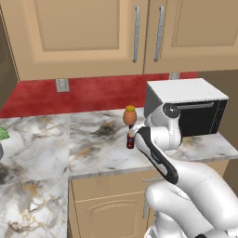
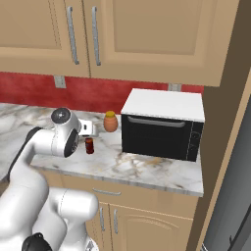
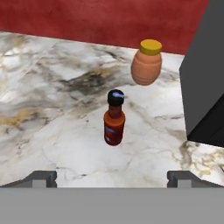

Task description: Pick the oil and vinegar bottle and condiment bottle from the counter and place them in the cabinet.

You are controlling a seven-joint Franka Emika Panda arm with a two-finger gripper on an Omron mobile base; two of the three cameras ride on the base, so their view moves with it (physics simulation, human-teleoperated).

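Observation:
The condiment bottle (image 3: 114,120), slim, red-brown with a black cap, stands upright on the marble counter (image 3: 52,113). My gripper (image 3: 111,179) is open, hovering in front of and above the bottle, its two fingertips (image 3: 41,178) spread wide to either side with nothing between them. From the base the same condiment bottle (image 1: 130,141) (image 2: 89,145) shows just past my wrist, near the counter (image 1: 93,153) (image 2: 147,169) front edge. The oil and vinegar bottle and the cabinet are in view.
The squat orange oil and vinegar bottle with a yellow lid stands behind the condiment bottle. A black and white microwave (image 1: 186,107) (image 2: 164,125) (image 3: 203,87) sits close on the right. Wall cupboards (image 1: 83,32) hang overhead.

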